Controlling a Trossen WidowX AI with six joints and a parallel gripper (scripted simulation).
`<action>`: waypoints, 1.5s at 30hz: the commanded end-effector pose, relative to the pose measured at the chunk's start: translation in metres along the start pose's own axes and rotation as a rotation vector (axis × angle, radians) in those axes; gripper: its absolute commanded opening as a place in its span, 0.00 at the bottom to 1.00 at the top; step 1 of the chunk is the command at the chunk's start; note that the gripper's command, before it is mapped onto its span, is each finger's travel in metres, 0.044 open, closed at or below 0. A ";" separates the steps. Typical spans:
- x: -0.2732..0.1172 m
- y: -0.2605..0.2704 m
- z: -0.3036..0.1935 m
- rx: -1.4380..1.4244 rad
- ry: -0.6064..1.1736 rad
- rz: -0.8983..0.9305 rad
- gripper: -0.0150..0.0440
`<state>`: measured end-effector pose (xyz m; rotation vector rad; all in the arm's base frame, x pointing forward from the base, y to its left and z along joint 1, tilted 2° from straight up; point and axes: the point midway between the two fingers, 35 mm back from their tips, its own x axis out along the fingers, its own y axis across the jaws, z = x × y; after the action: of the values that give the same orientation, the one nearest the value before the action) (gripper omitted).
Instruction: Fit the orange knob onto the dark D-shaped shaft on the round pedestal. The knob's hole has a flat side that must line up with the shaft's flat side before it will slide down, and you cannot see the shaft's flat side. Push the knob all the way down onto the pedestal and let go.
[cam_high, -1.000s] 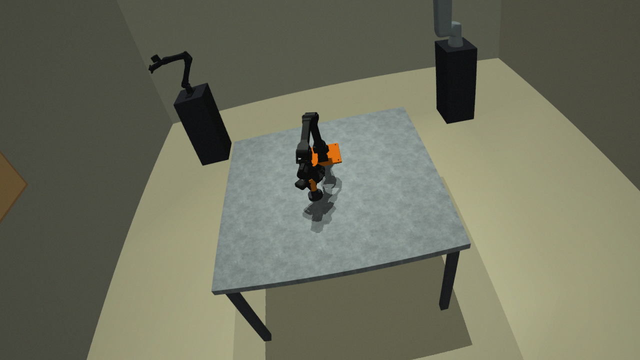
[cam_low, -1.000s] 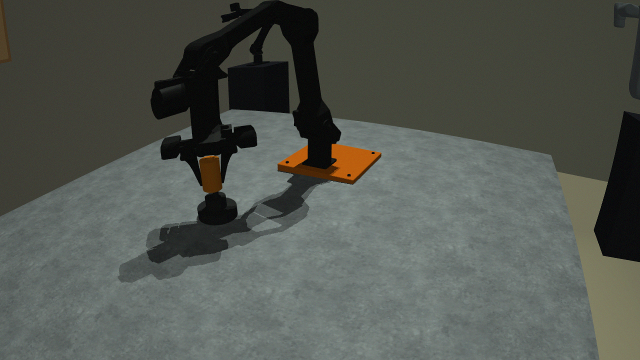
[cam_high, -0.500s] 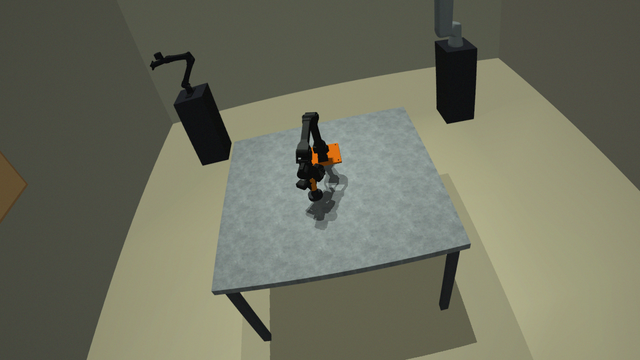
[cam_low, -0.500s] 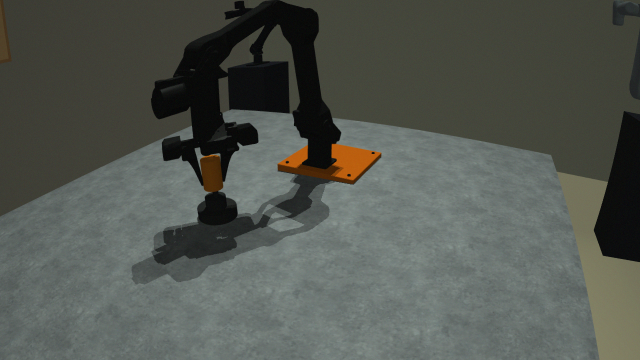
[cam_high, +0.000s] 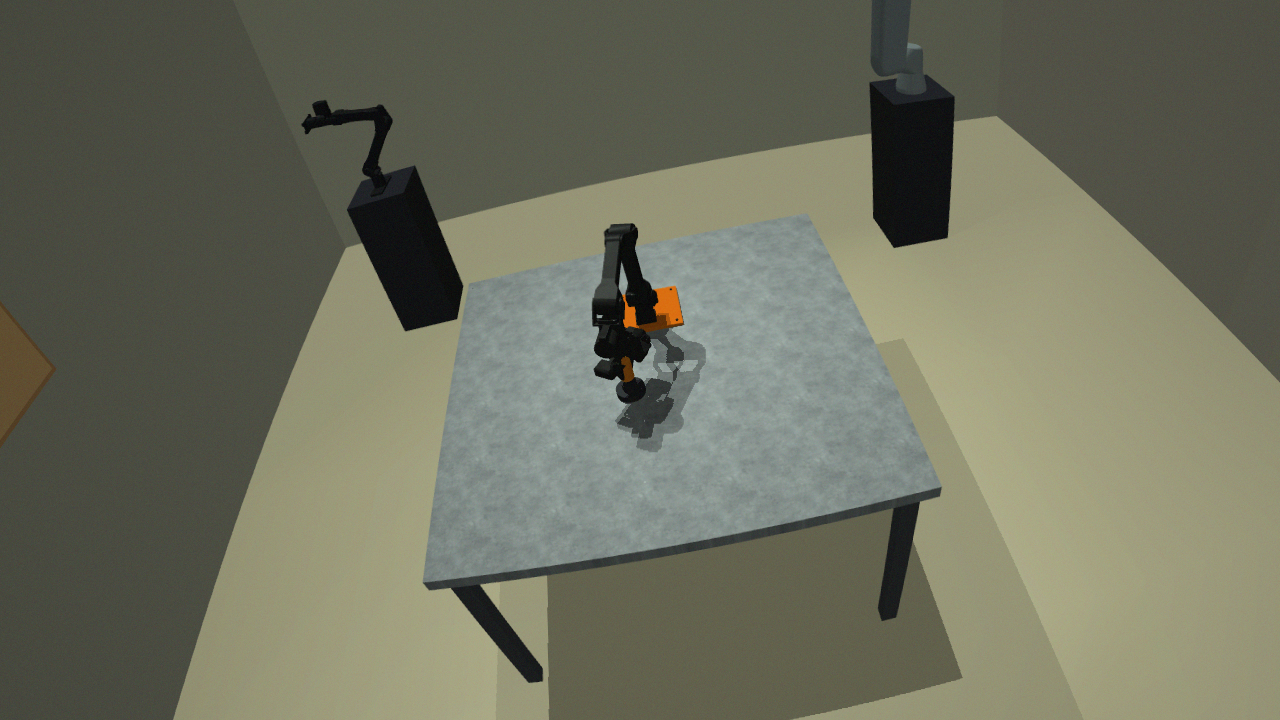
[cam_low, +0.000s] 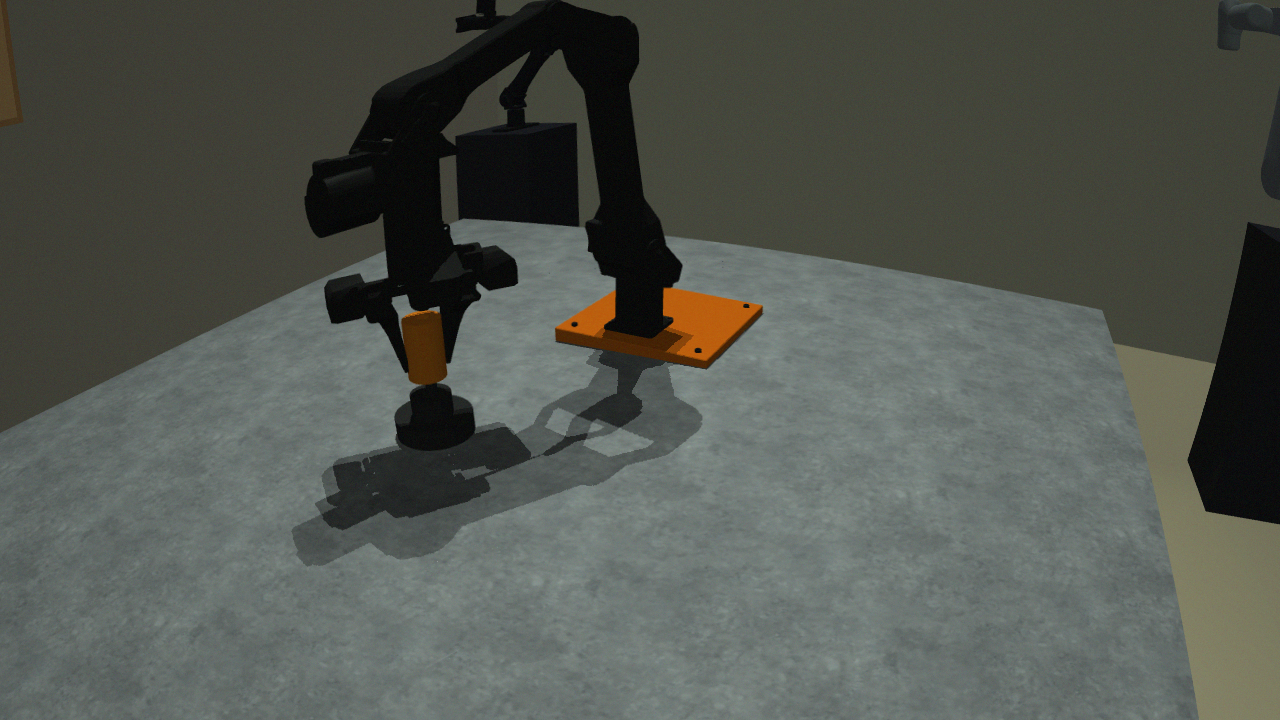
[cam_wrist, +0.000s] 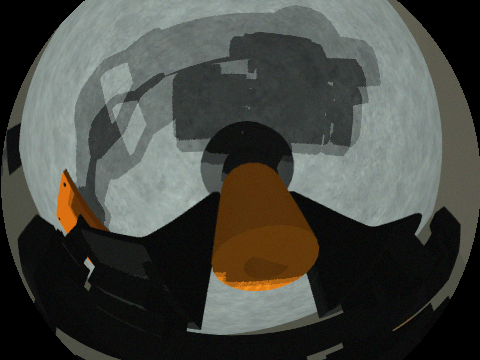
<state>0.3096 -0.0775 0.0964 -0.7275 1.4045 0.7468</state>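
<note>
The orange knob (cam_high: 627, 368) (cam_low: 424, 349) (cam_wrist: 265, 215) is an upright cylinder. My gripper (cam_low: 426, 360) is shut on it, one finger on each side. The knob is over the dark round pedestal (cam_high: 631, 390) (cam_low: 435, 424) (cam_wrist: 214, 172), which stands on the table. In the exterior view a small dark gap with a bit of the shaft (cam_low: 431, 385) shows between the knob's lower end and the pedestal's raised middle. The rest of the shaft, its flat side and the knob's lower opening are hidden.
The arm's orange base plate (cam_high: 669, 306) (cam_low: 716, 313) (cam_wrist: 65, 205) lies on the grey table (cam_high: 760, 429) (cam_low: 716, 537) behind the pedestal. The arm's shadow falls around the pedestal. Two dark stands (cam_high: 402, 250) (cam_high: 911, 170) with other arms are beyond the table.
</note>
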 end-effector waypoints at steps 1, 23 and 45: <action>0.000 0.000 0.000 -0.005 -0.004 -0.001 0.25; -0.005 -0.003 0.002 -0.215 -0.004 -0.002 0.25; -0.004 -0.004 0.002 -0.215 -0.004 -0.002 0.25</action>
<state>0.3133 -0.0784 0.0965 -0.8885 1.3401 0.9055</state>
